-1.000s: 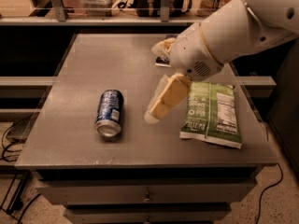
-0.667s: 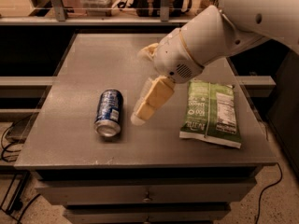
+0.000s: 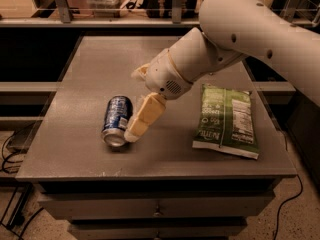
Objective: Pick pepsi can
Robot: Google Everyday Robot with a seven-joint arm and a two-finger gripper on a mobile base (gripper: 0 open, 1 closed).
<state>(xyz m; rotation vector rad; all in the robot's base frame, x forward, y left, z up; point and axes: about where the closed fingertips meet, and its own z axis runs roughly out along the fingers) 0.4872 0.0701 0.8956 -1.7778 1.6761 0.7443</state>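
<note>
The pepsi can [image 3: 115, 120] is blue with white markings and a silver end. It lies on its side on the grey table [image 3: 75, 149], left of centre, with one end facing the front edge. My gripper [image 3: 133, 104] reaches down from the right on the white arm [image 3: 240, 39]. It is open. One beige finger [image 3: 143, 116] slants down so that its tip is above the table, just short of the can's right side near the front end. The other finger [image 3: 139, 72] shows only partly behind the wrist, farther back. Nothing is held.
A green snack bag [image 3: 226, 120] lies flat on the right half of the table. Drawers [image 3: 155, 209] sit under the tabletop. Shelving and a rail [image 3: 100, 21] run behind the table. Cables [image 3: 12, 149] lie on the floor at the left.
The arm has swung left and down toward the can. The lower finger, which was over the table's middle, is now just short of the can's right side. The can and the bag have not moved.
</note>
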